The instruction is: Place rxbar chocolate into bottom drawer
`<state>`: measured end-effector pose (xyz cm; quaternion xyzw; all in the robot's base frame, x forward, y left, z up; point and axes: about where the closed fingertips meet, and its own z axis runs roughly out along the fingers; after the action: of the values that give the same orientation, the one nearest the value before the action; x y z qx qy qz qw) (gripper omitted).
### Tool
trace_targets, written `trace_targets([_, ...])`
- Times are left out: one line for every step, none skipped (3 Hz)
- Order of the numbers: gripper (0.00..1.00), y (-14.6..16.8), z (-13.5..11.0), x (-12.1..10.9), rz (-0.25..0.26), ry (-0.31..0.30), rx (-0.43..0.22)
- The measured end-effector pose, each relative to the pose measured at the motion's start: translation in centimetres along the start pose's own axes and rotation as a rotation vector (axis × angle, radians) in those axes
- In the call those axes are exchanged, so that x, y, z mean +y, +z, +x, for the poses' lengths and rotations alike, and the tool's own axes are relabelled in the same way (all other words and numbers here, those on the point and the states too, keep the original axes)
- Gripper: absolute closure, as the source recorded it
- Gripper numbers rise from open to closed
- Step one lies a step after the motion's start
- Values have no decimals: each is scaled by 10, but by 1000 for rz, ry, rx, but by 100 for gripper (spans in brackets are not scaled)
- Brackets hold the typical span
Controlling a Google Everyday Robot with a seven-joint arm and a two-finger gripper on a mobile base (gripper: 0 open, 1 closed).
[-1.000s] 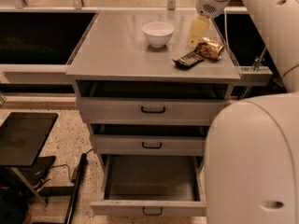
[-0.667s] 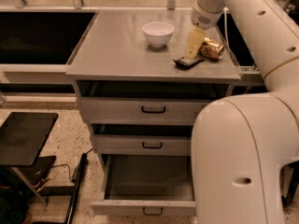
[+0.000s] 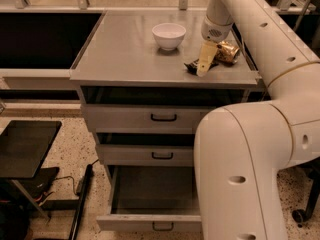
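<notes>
I see gripper (image 3: 202, 70) low over table (image 3: 125, 59), at rxbar chocolate (image 3: 191, 66), near shiny gold item (image 3: 228, 52). Grip state: I cannot tell. Bottom drawer (image 3: 131, 223) stands open.

On the desk (image 3: 125, 54), a bowl (image 3: 168, 35) sits toward the back. The rxbar chocolate (image 3: 191, 66) lies right of it, nearer the front, with a crinkled packet (image 3: 227, 52) just behind. The gripper (image 3: 202, 70) points down at the bar's right end. Below, the bottom drawer (image 3: 150, 223) stands pulled out.
</notes>
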<state>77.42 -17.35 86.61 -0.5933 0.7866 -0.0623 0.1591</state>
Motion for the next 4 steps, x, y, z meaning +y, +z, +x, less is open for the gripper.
trace_targets([0,18,2,3,-32,16,-26])
trace_targets([0,51,-3,16,-106,-1,-48])
trace_targets([0,77,-4,25,-162,-18,-52])
trace_targets([0,77,-4,25,-162,-18,-52])
